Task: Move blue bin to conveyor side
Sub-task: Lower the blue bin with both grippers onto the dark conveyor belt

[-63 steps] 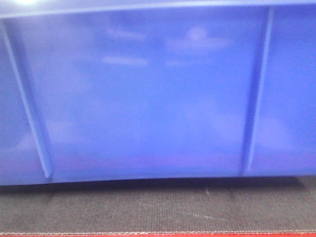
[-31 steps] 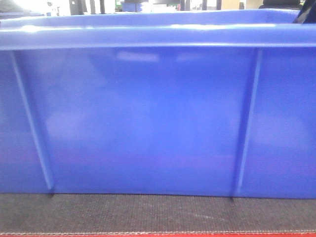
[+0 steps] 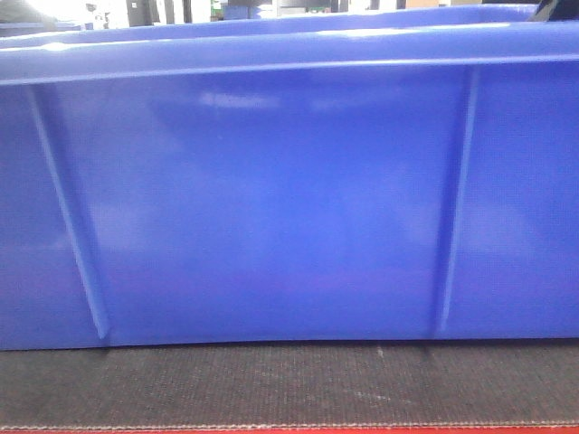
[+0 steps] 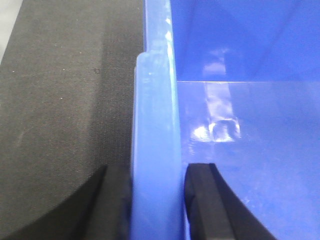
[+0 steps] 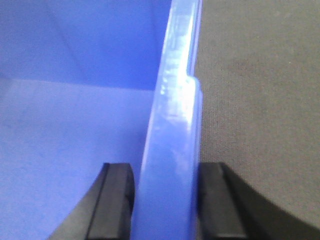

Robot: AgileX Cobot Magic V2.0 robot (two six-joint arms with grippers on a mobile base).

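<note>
The blue bin [image 3: 271, 208] fills the front view, showing its thick rim and two raised ribs. Its bottom edge sits low over the dark mesh conveyor belt [image 3: 289, 384]; whether it touches I cannot tell. In the left wrist view my left gripper [image 4: 156, 200] is shut on the bin's side wall [image 4: 155, 150], one black finger outside over the belt [image 4: 60, 100], the other inside the bin. My right gripper [image 5: 165, 200] clamps the opposite wall [image 5: 172, 135] the same way, with the belt [image 5: 255, 100] on its outer side.
A red strip [image 3: 289, 430] runs along the belt's near edge. Behind the bin's rim, dim shapes of a workshop show at the top [image 3: 163, 11]. A dark part pokes in at the top right corner [image 3: 554, 9].
In the front view the bin dropped so that its rim came into sight, then its bottom edge lifted slightly again. It now shows a slight tilt.
</note>
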